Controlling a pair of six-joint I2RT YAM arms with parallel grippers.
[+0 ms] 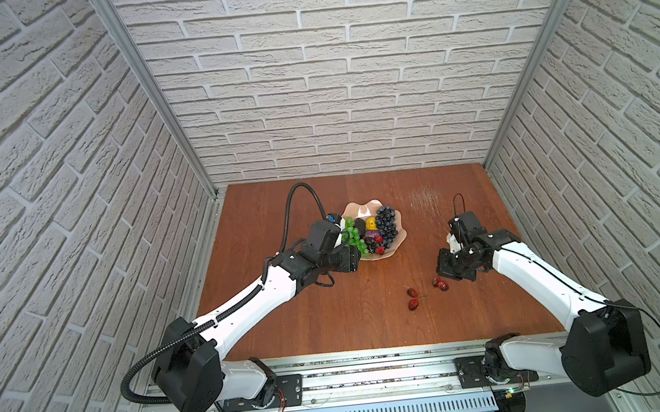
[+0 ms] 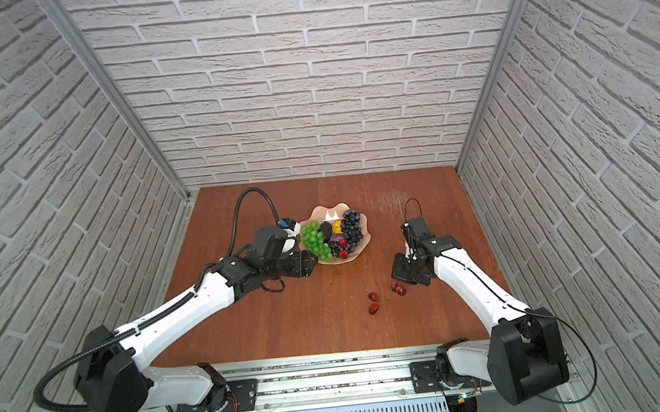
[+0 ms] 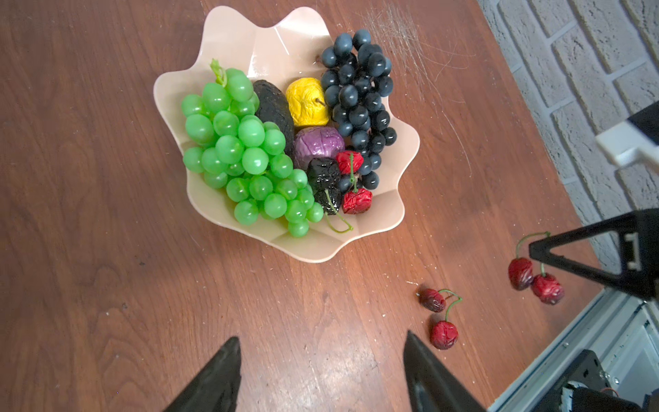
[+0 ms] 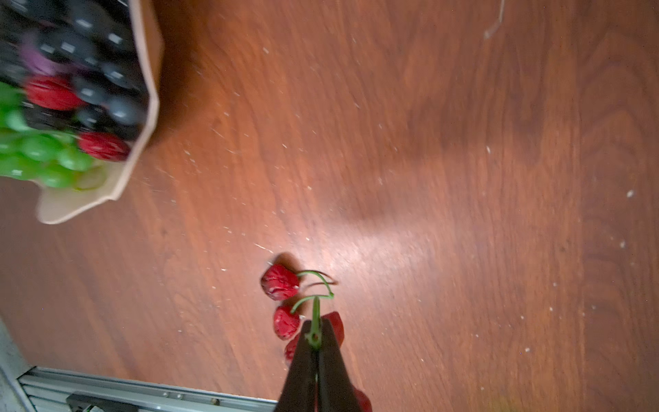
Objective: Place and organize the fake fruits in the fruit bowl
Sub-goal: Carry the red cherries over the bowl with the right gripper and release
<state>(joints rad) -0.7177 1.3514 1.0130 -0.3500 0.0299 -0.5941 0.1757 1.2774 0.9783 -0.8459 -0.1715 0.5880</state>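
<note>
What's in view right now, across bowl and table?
fruit bowl: 1, peach, on table
green grape bunch: 1, green, in bowl
dark grape bunch: 1, blue-black, in bowl
avocado: 1, dark, in bowl
yellow fruit: 1, yellow, in bowl
purple fruit: 1, purple, in bowl
bowl cherries: 4, red and near-black, in bowl
loose cherries: 2, red, on table
held cherries: 2, red, stem in right gripper
table: 1, brown wood
left gripper: 1, black, open near bowl
right gripper: 1, black, shut on stem

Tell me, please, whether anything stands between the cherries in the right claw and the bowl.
Nothing visible does. The right claw grips the cherries by their stem; only bare table lies between them and the bowl. The loose cherries and the open left claw lie off that line.
</note>
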